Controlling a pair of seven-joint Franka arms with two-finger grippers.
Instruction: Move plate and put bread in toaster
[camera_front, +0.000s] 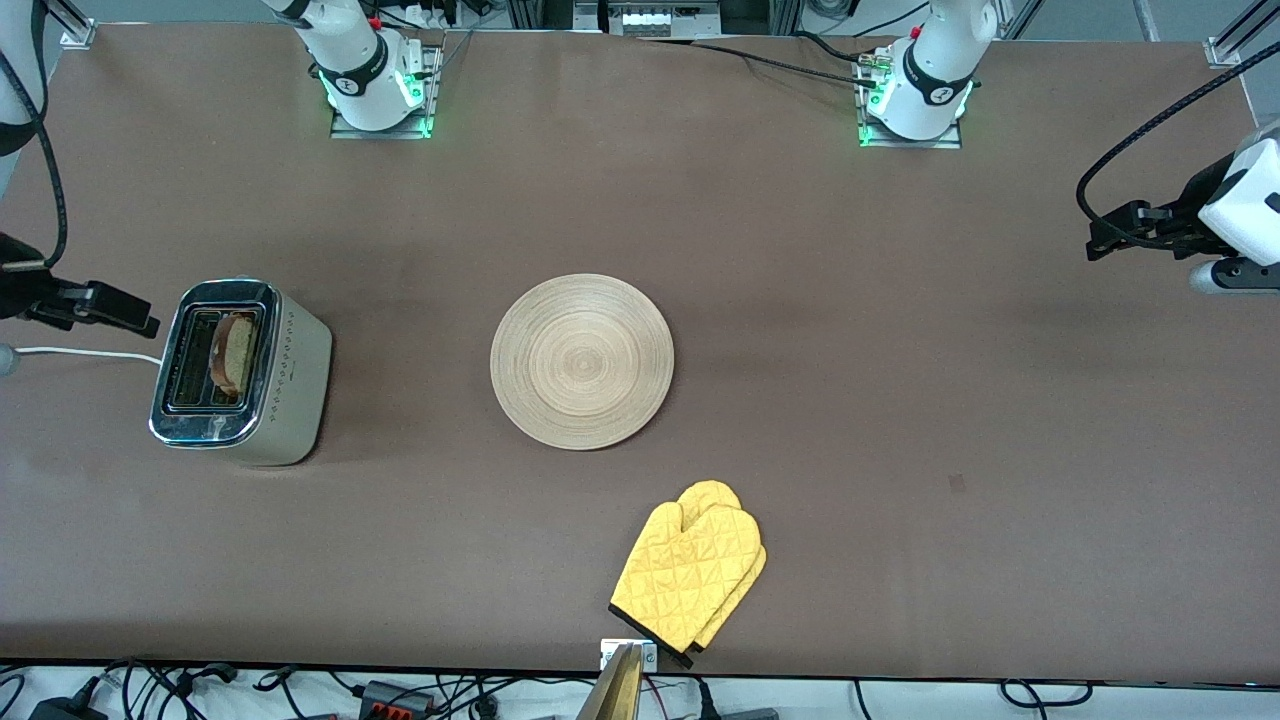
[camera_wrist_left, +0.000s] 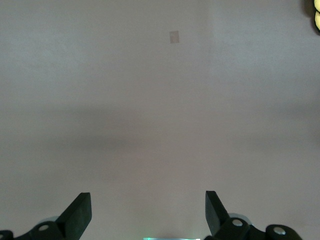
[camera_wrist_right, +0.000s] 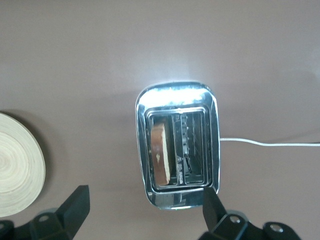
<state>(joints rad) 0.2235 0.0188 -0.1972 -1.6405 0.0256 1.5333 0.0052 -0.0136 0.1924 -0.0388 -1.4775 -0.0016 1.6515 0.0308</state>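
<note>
The toaster (camera_front: 290, 390) stands toward the right arm's end of the table, with its chrome top up. The bread (camera_front: 237, 352) stands upright in the toaster slot that is closer to the plate. The plate (camera_front: 582, 362) lies bare at the table's middle. In the right wrist view, my right gripper (camera_wrist_right: 145, 200) is open and empty, high above the toaster (camera_wrist_right: 177, 97), with the bread (camera_wrist_right: 161, 155) and the plate's edge (camera_wrist_right: 17, 170) in sight. My left gripper (camera_wrist_left: 148, 205) is open and empty over bare table at the left arm's end and shows at the front view's edge (camera_front: 1232, 276).
A yellow oven mitt (camera_front: 690, 570) lies near the table's front edge, nearer to the camera than the plate; its tip shows in the left wrist view (camera_wrist_left: 316, 15). The toaster's white cord (camera_front: 90, 352) runs off the right arm's end of the table.
</note>
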